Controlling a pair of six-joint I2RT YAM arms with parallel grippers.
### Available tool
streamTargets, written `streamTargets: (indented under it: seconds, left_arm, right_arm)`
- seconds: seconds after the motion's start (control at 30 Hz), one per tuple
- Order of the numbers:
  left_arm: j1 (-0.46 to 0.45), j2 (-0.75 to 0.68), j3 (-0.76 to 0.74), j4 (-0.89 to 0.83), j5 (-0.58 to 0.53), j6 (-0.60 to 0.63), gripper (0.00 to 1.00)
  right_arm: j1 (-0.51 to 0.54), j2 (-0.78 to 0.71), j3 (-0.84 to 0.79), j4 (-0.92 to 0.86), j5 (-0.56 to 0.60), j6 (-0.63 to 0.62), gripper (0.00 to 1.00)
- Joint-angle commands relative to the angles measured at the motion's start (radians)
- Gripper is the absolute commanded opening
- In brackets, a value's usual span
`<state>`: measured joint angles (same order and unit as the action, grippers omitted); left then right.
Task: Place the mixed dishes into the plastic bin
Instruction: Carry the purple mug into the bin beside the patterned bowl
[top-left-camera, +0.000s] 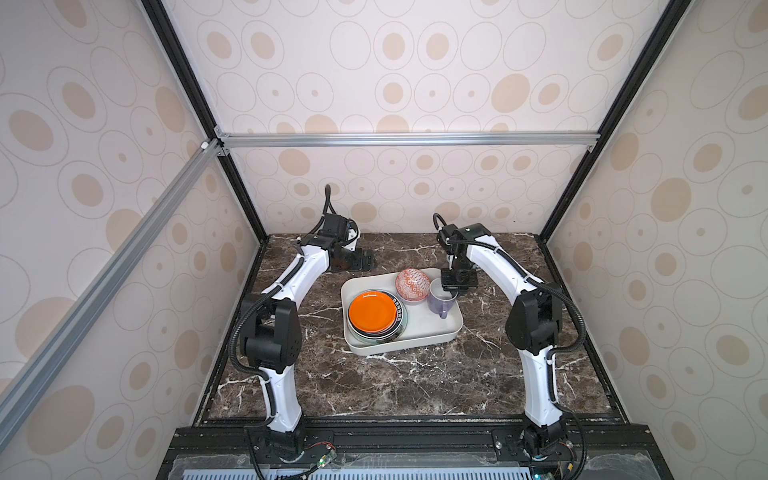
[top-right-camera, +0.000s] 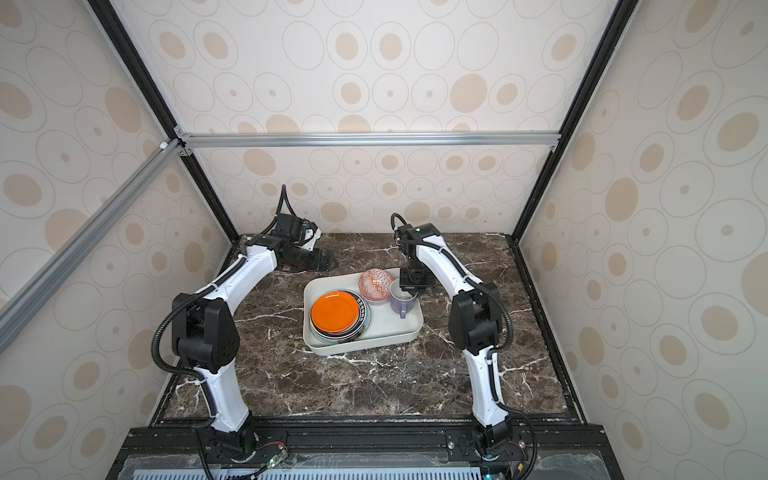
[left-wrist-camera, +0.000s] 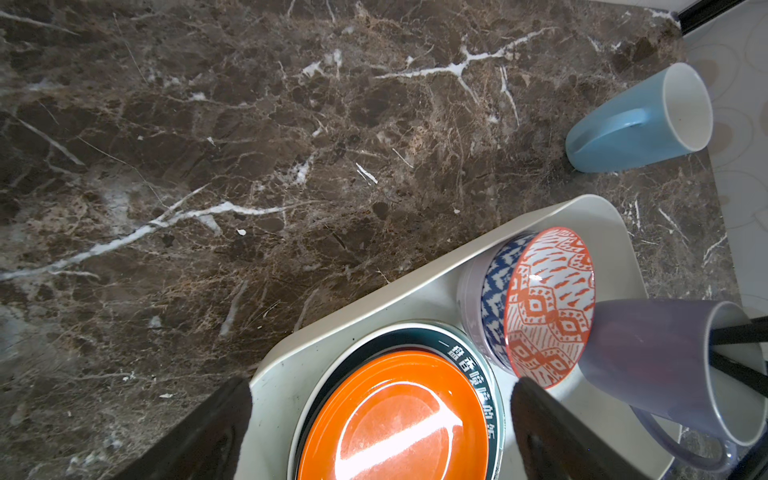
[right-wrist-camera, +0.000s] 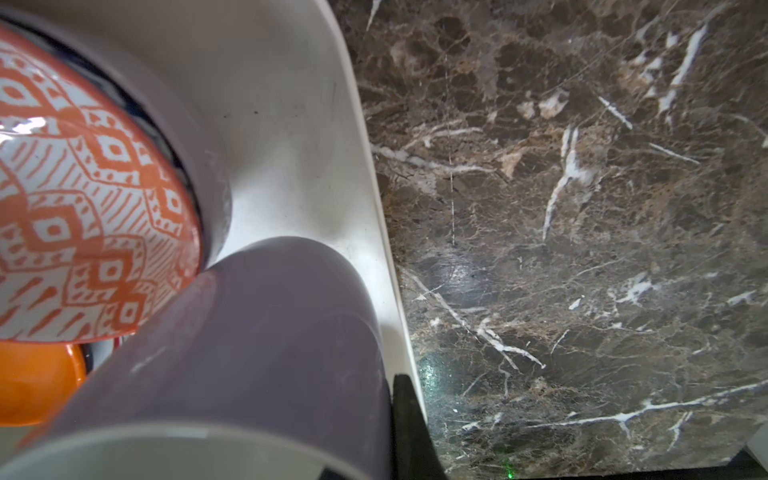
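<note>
Plates (top-left-camera: 372, 311) (top-right-camera: 335, 311) (left-wrist-camera: 395, 419) are stacked in the front left part of the bin (top-left-camera: 407, 348) (top-right-camera: 365, 343) (left-wrist-camera: 415, 279), an orange one uppermost. The bin is set on the table (top-left-camera: 374, 390) (top-right-camera: 332, 386) between the two arms. At the back of the bin a bowl (top-left-camera: 412, 283) (top-right-camera: 376, 282) (left-wrist-camera: 548, 307) (right-wrist-camera: 83, 208) with a red pattern inside is seated, tilted, in a lavender bowl (left-wrist-camera: 467, 291) (right-wrist-camera: 195, 124).

The mug (top-left-camera: 440, 301) (top-right-camera: 401, 301) (left-wrist-camera: 648, 357) (right-wrist-camera: 249, 332), lavender, is found inside the bin at its back right, just right of the bowl. Its handle is turned toward the front. In the right wrist view its side is seen touching the bowl's rim. Whether its base is set on the bin floor cannot be told.

The right gripper (top-left-camera: 453, 294) (top-right-camera: 413, 293) is positioned over the mug, and the mug's wall is pinched at the rim. One of its fingers (right-wrist-camera: 409, 428) is seen outside that wall. The left gripper (top-left-camera: 365, 262) (top-right-camera: 326, 262) is raised over the back left edge of the bin. Its fingers (left-wrist-camera: 199, 436) are spread wide, with nothing gripped.

A blue mug (left-wrist-camera: 631, 124) is shown upright on the table outside the bin, close to a wall, in the left wrist view only.
</note>
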<state>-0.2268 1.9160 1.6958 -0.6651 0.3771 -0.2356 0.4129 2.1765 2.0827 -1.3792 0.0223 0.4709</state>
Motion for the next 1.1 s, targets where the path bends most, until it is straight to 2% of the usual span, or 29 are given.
streamTargets:
  seconds: [0.0,0.37,0.77,1.07]
  left_arm:
    - [0.005,-0.040,0.011,0.010,0.009,0.028,0.98]
    - [0.004,-0.035,0.024,-0.008,-0.003,0.026,0.98]
    - [0.004,-0.021,0.066,-0.058,-0.032,0.033,0.97]
    - [0.004,0.005,0.099,-0.077,-0.024,0.030,0.97]
  right_arm:
    - [0.004,-0.061,-0.009,-0.004,0.011,0.003,0.04]
    - [-0.005,-0.010,-0.019,0.049,0.048,-0.033,0.04]
    - [-0.009,0.002,-0.105,0.125,0.026,-0.055,0.05]
    - [-0.009,-0.005,-0.180,0.175,0.036,-0.057,0.11]
